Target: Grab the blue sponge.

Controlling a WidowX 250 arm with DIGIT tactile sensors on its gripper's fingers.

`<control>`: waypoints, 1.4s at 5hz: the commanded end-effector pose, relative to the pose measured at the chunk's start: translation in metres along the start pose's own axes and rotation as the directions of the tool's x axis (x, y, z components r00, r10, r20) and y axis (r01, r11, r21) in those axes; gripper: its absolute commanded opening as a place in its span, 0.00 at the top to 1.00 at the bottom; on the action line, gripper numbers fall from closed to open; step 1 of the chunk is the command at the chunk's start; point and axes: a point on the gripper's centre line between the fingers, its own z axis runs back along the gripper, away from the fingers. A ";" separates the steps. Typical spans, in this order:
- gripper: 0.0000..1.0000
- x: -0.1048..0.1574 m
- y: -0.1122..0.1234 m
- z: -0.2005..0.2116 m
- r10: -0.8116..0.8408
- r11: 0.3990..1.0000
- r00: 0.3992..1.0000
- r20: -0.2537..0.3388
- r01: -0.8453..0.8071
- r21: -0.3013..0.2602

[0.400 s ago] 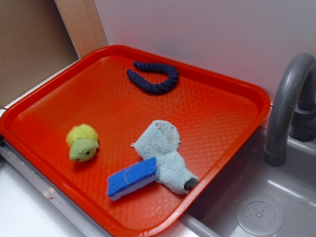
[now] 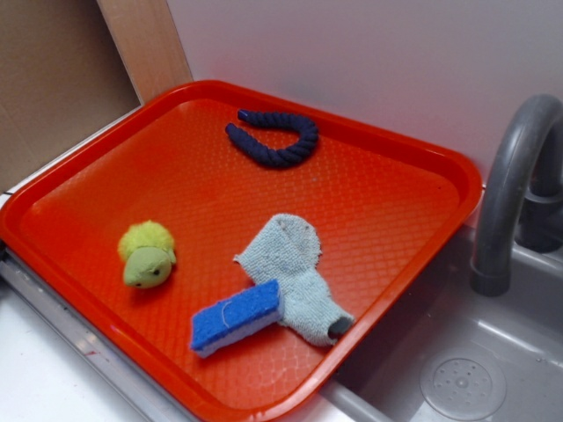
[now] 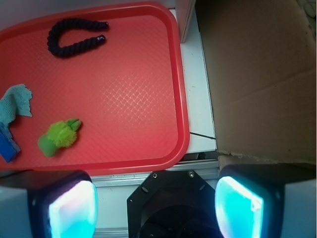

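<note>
The blue sponge (image 2: 236, 316) is a bright blue block with a thin white layer. It lies near the front edge of the orange tray (image 2: 97, 189), touching the pale grey-blue cloth (image 2: 295, 272). In the wrist view only its end shows at the left edge (image 3: 7, 144), beside the cloth (image 3: 15, 101). My gripper (image 3: 156, 208) is out of the exterior view. In the wrist view it is high above the white counter beside the tray, its two pads (image 3: 73, 210) wide apart with nothing between them.
A green plush toy (image 2: 147, 255) (image 3: 58, 136) lies left of the sponge. A dark navy rope (image 2: 274, 139) (image 3: 74, 37) curls at the tray's back. A grey tap (image 2: 515, 189) and a sink (image 2: 462, 382) stand right of the tray. A cardboard panel (image 3: 257, 74) stands beside the tray.
</note>
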 end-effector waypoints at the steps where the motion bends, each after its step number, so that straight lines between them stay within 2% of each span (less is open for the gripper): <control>1: 0.00 0.016 -0.053 -0.004 -0.113 0.993 0.985 0.130 0.114 0.000; 2: 0.00 0.020 -0.098 -0.007 -0.223 0.972 0.961 0.163 0.232 -0.041; 3: 0.00 0.021 -0.138 -0.022 -0.389 0.904 0.905 0.173 0.411 -0.118; 4: 0.00 0.010 -0.168 -0.037 -0.474 0.855 0.864 0.171 0.498 -0.145; 5: 0.00 -0.007 -0.202 -0.046 -0.559 0.797 0.812 0.170 0.582 -0.163; 6: 0.00 -0.019 -0.228 -0.059 -0.616 0.759 0.774 0.148 0.633 -0.151; 7: 0.00 -0.019 -0.239 -0.079 -0.619 0.768 0.780 0.097 0.626 -0.132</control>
